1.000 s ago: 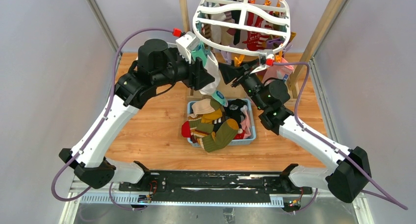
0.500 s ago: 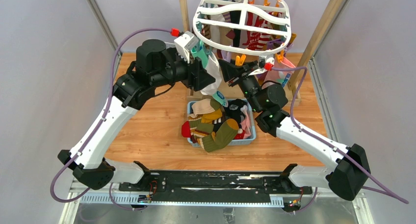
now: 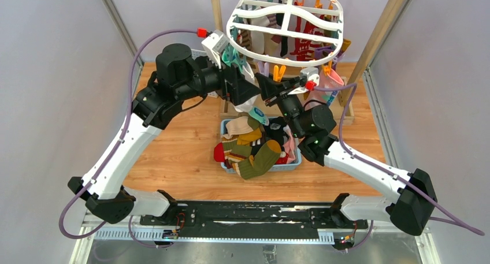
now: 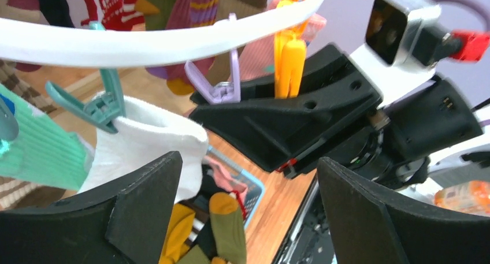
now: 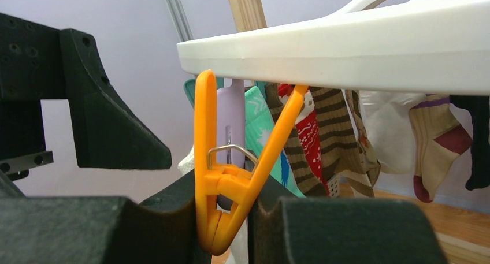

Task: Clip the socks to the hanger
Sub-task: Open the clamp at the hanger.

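Pinching orange plastic clothespin [image 5: 222,183] at six o'clock of white oval plastic hanger [image 5: 358,50] in right gripper [image 5: 225,215], seemingly to open it, left gripper [image 4: 248,166] splayed wide.

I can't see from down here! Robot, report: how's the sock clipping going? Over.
Left gripper open, beside white sock at teal peg. Right gripper shut on orange peg under hanger. Both nose to nose, tight squeeze.

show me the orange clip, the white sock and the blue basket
orange clip [image 5: 222,186], right wrist view, on its hinge
white sock [image 4: 153,142], left wrist view, on its upper part
blue basket [image 4: 254,188], left wrist view, on its rim
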Tool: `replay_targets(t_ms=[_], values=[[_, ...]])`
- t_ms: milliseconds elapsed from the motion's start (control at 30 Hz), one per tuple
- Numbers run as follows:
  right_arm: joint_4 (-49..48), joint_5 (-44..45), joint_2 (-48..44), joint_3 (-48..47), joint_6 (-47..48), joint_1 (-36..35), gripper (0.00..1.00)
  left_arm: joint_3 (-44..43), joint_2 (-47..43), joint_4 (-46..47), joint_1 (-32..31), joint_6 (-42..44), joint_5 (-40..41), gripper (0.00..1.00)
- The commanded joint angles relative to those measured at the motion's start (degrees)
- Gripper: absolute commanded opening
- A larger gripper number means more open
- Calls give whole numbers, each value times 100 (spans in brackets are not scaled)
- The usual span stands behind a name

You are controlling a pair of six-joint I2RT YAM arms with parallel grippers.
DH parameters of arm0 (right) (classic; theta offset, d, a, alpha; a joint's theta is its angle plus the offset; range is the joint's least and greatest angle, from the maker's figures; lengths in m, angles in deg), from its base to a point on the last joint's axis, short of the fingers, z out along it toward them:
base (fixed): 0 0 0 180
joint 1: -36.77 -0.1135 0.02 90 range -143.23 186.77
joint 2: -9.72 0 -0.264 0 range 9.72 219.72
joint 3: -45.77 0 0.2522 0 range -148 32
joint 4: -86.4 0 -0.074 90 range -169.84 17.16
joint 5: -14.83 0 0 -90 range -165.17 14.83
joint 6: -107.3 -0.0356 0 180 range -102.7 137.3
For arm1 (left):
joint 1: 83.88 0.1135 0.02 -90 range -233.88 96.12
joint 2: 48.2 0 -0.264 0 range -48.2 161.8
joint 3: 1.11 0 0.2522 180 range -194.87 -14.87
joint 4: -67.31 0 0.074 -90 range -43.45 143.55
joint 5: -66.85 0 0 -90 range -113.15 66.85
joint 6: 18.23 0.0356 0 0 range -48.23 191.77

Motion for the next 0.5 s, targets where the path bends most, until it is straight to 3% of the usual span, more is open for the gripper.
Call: replay_targets(t_ms=[0, 167, 467], values=[[-139, 25, 72, -194, 248, -217, 7, -352, 24, 621, -35, -513, 22, 92], [-119, -23, 237, -398, 252, -275, 7, -510, 228, 970, -30, -1009, 155, 92], [37, -94, 459, -678, 457, -396, 7, -426, 420, 1013, -30, -1154, 429, 80]])
